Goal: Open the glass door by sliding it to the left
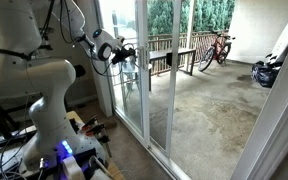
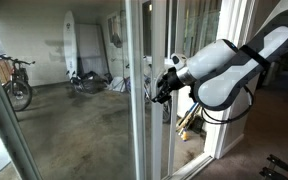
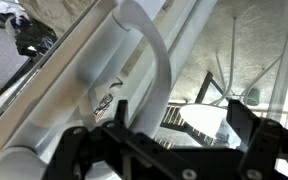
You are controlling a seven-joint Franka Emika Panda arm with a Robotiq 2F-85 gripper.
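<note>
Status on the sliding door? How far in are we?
Done: the approach. The gripper is up at the handle of the glass door.
Not yet done: the grasp. The wrist view shows the jaws spread with the handle just ahead of them, not clamped.
Left: close on the handle and slide the door left. No view shows a clear gap at the frame.
</note>
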